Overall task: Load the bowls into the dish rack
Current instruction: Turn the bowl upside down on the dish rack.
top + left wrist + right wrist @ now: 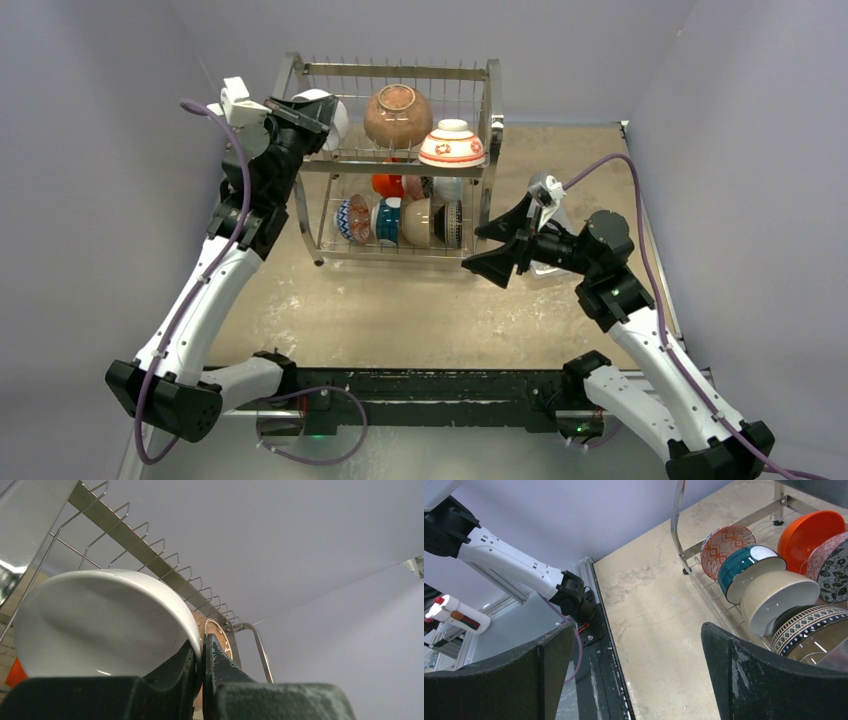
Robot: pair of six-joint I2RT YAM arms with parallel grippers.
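The steel dish rack (400,71) stands at the back of the table. My left gripper (312,112) is shut on the rim of a plain white bowl (335,118), held at the upper tier's left end. In the left wrist view the fingers pinch the white bowl's (100,625) edge, with the rack's wires (150,555) behind it. A brown bowl (397,113) and a red-and-white bowl (452,145) rest on the upper tier. Several bowls stand on edge in the lower tier (749,570). My right gripper (495,250) hangs open and empty by the rack's right front leg.
A clear plastic box (543,270) lies partly hidden under my right wrist. Grey walls close in the left, back and right sides. The black base rail (420,385) runs along the near edge. Bare tan tabletop (400,310) lies in front of the rack.
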